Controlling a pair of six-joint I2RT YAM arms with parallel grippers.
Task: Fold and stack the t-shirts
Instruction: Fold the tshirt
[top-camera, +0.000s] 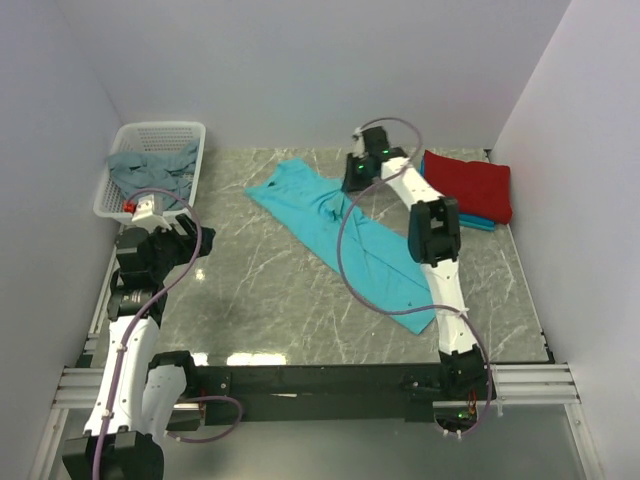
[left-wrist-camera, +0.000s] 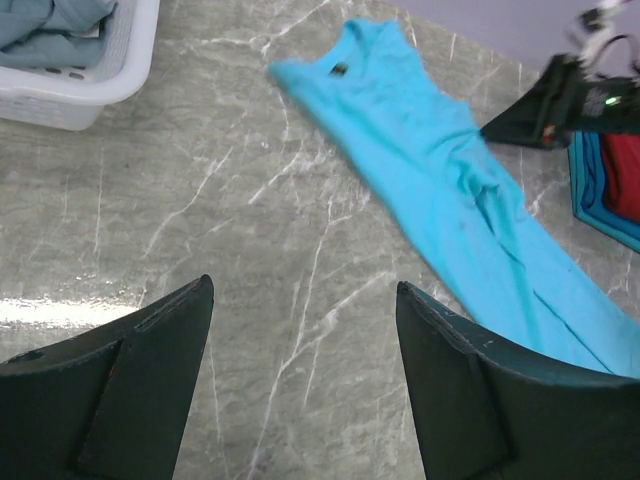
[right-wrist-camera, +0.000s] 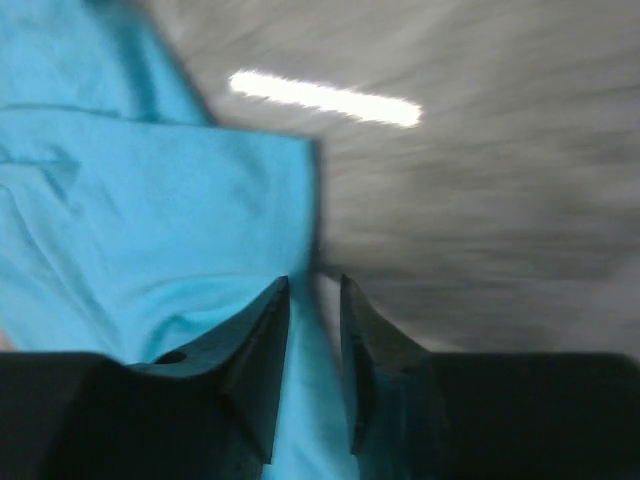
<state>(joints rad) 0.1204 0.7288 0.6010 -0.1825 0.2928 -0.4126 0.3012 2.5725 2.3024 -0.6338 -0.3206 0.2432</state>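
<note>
Right gripper (right-wrist-camera: 315, 285): jaws drawn close with only a narrow slot between them. A fold of the turquoise t-shirt (right-wrist-camera: 150, 200) runs into the slot, so I read this as a pinch on the shirt's edge. The wrist view is blurred, so depth of bite is unclear. In the top view the grip sits on the shirt's upper right side, probably to carry that side over for a fold.

Left gripper (left-wrist-camera: 302, 300): jaws spread wide with nothing between them, over bare table (left-wrist-camera: 250, 230) at frame left, apart from the cloth.

The shirt lies as a long diagonal strip from upper centre to lower right, not yet folded compact.

Upper right: red t-shirt (top-camera: 470, 185) folded on a turquoise-blue t-shirt (top-camera: 482, 223), likely the stack.

Upper left: grey-blue t-shirt (top-camera: 150, 165) in the white basket (top-camera: 160, 127), probably awaiting its turn
</note>
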